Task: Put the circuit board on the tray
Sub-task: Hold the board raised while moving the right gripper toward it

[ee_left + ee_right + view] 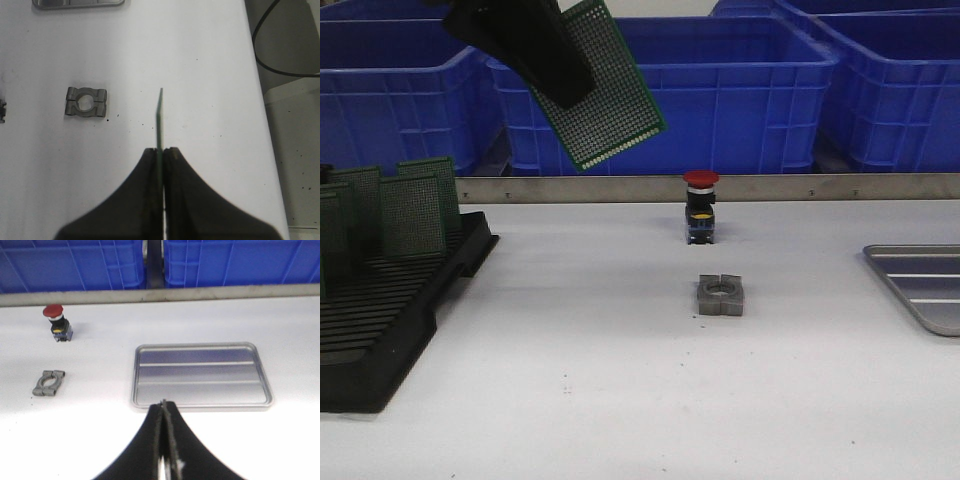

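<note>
Black fingers of the left gripper (pixel 161 150) pinch the green circuit board (pixel 605 85) by one edge and hold it tilted, high above the table (pixel 620 400), between the black rack (pixel 390 310) and the red push-button (pixel 700 205). The silver tray (pixel 920 285) lies well apart at the table's right edge. The carry should probably stay high enough to pass over the button and the grey metal clamp (pixel 720 296), then level the board before lowering. The right gripper (pixel 163 410) is clenched on nothing, just short of the tray.

Green perforated board (pixel 605 85): tilted, aloft just left of centre, pinched by left gripper (pixel 565 85). Silver ribbed tray (pixel 920 285): flat on table, right side, nothing in it.
</note>
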Tool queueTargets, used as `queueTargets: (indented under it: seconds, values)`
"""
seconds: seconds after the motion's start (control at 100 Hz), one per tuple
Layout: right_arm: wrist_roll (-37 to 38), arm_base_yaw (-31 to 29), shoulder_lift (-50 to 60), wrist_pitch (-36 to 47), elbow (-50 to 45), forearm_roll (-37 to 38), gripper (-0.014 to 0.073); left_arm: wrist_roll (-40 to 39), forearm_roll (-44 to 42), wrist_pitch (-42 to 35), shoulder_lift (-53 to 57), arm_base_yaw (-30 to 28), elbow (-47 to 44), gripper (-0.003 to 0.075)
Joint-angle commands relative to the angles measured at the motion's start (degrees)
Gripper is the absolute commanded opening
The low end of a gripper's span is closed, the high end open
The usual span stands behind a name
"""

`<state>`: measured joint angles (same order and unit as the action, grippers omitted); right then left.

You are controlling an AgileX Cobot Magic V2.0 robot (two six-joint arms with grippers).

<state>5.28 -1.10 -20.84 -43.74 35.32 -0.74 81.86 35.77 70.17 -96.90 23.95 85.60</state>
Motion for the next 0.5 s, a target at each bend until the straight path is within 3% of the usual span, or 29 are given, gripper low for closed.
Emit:
queueTargets:
  seconds: [0.0,0.24,0.49]
  values:
    - [0.0,0.1,-4.8,-0.4,5.3,0.1,-0.0067,-0.7,3.2,2.8,2.5,0.6,1.7,-0.0018]
    - [0.0,0.1,-9.4,0.5,6.3,0.1,-0.0027,-0.7,3.2,2.8,2.5,0.6,1.7,-0.0018]
    - [0.0,0.1,-9.4,0.1,6.3,0.0,0.0391,-0.7,3.2,2.8,2.5,0.6,1.7,-0.0018]
